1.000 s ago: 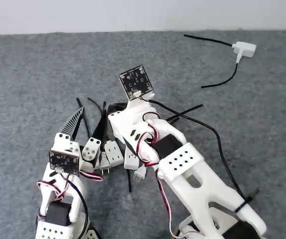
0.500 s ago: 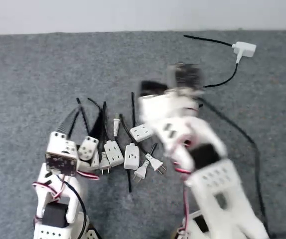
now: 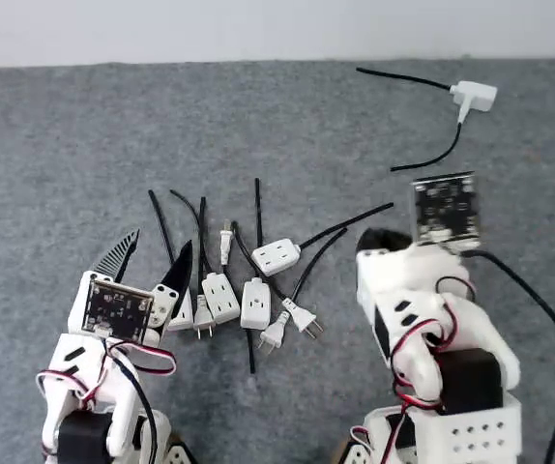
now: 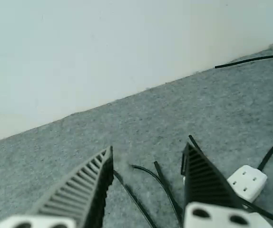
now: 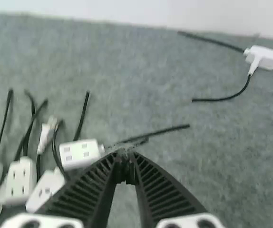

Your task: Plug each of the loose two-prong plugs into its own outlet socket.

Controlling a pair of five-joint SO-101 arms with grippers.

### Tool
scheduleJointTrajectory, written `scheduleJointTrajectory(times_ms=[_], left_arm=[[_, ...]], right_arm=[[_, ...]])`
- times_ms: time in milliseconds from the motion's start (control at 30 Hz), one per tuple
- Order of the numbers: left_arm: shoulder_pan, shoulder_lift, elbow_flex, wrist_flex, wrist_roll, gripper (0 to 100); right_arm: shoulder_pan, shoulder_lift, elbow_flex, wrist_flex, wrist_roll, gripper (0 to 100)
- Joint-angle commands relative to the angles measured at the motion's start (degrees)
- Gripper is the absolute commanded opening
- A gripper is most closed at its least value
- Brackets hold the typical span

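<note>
The grey counter [image 3: 55, 135] looks rough like carpet, so I think a piece pushed along it could catch and turn instead of sliding; the right arm [image 3: 442, 358] stands at about 5 o'clock in the high view and the left arm [image 3: 103, 396] at about 7 o'clock, and the task's things lie crowded between them, just below the middle; the left fingers [image 4: 79, 194] are spread wide with nothing between them, next to the group at its 9 o'clock side, and a careless descent could knock the nearest pieces; the right fingers [image 5: 160, 187] are pressed together on nothing, and if they came down like this they would only shove a piece away; one socket [image 3: 277, 255] lies at the group's 1 o'clock, and two sockets [image 3: 220, 296] [image 3: 255, 303] lie side by side in its middle; they look light, so a socket not held would probably slide when prongs press on it; a far white piece [image 3: 475, 95] at 1 o'clock is well apart, perhaps hard to reach; the loose plugs [image 3: 273, 335] [image 3: 303, 320] [image 3: 225, 240] are small, and tilted prongs may miss the slots; the black cords [image 3: 258, 198] cross, so lifting one may drag its neighbours.
</note>
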Motion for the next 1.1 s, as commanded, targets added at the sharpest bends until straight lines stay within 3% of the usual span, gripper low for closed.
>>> scheduleJointTrajectory(times_ms=[0, 167, 533, 667, 833, 1067], left_arm=[[-0.3, 7.5, -2.9, -1.1, -2.2, 24], [-0.2, 25.2, -5.1, -6.0, -2.3, 24], [2.4, 68.2, -21.5, -4.7, -1.2, 24], [7.1, 73.4, -22.4, -4.8, -1.4, 24], [7.7, 73.7, -20.1, -7.9, -1.3, 24], [7.5, 73.7, -18.7, -10.5, -1.1, 24]], right_arm=[[-0.9, -0.7, 0.2, 2.3, 4.0, 0.8], [-1.3, 4.7, 2.1, 1.5, 6.6, 0.8], [-7.2, 36.3, 3.6, -4.4, 6.2, 0.9], [-7.2, 43.9, 3.6, -9.5, 6.2, 1.1], [-7.4, 47.7, 3.3, -11.4, 6.3, 1.2], [-15.5, 47.8, 3.3, -11.9, 6.8, 1.3]])
